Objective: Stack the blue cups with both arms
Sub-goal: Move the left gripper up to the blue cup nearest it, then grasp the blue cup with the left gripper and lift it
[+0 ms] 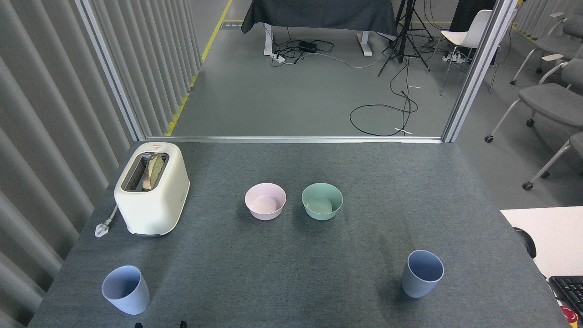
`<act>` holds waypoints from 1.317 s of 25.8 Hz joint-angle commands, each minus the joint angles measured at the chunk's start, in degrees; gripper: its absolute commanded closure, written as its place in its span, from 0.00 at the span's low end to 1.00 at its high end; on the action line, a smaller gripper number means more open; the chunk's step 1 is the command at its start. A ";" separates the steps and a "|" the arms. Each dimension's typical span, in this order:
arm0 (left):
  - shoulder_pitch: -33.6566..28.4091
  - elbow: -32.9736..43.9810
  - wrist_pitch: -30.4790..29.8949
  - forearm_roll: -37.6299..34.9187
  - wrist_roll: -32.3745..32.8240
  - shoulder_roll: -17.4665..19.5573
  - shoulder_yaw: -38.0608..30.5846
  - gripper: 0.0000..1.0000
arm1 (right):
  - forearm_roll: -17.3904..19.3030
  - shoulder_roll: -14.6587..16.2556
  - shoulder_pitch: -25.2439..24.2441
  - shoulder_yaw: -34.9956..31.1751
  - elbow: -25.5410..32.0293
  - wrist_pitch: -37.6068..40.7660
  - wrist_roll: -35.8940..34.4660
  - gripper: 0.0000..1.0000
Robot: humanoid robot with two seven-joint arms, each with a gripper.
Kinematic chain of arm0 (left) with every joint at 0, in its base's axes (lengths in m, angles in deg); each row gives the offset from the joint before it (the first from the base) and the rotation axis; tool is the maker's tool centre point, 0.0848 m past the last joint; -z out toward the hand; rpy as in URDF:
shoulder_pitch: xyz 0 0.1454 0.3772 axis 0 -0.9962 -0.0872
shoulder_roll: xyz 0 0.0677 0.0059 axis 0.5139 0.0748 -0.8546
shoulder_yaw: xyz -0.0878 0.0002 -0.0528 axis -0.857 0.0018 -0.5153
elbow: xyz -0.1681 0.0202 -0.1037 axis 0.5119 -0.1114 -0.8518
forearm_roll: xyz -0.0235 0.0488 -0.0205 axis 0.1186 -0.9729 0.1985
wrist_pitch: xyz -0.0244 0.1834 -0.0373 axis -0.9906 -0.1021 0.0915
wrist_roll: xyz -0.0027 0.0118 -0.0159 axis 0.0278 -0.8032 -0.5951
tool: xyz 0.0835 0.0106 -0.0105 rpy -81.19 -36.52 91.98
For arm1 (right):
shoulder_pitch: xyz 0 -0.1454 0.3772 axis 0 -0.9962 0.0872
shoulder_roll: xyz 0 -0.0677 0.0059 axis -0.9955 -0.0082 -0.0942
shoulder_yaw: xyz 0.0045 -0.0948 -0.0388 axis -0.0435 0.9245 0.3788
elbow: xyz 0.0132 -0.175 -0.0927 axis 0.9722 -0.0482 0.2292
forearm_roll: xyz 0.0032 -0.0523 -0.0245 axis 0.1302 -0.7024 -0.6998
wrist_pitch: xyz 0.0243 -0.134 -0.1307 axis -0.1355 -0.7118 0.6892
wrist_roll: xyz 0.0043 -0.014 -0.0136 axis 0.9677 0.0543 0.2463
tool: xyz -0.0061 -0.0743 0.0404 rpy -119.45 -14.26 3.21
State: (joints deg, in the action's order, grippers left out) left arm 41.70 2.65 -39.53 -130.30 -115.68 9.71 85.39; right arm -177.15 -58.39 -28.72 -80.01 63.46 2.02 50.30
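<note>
Two matte dusty-blue tapered plastic tumblers stand upright, well apart: left cup (pixel 125 289) near-left, right cup (pixel 422 273) near-right. Neither gripper is in view, so their state is unknown; dark tips at the bottom edge are possibly the left's.

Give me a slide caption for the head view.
Two blue cups stand far apart, unstacked, nearer than a pink bowl and green bowl.
</note>
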 commanded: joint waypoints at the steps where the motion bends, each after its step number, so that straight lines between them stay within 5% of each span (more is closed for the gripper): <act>1: 0.23 -0.62 0.54 0.25 0.00 -0.56 -0.36 0.00 | -0.08 0.00 0.09 0.00 -0.04 -0.10 0.09 0.00; 9: 4.71 -5.98 9.85 0.60 0.00 -0.65 -0.80 0.00 | -0.08 0.00 0.09 0.00 -0.39 -0.10 0.09 0.00; 15: 6.91 -8.71 10.21 5.61 0.00 -0.56 -3.61 0.00 | -0.08 0.00 0.09 0.00 -0.48 -0.10 0.09 0.00; 34: 15.00 -16.62 9.94 5.70 0.00 0.23 -3.96 0.00 | -0.34 0.00 0.09 0.00 -0.65 -0.10 0.09 0.00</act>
State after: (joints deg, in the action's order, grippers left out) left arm 55.17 -12.46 -29.66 -124.61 -115.64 9.78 81.43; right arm -177.49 -58.39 -28.63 -80.01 62.83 1.92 50.58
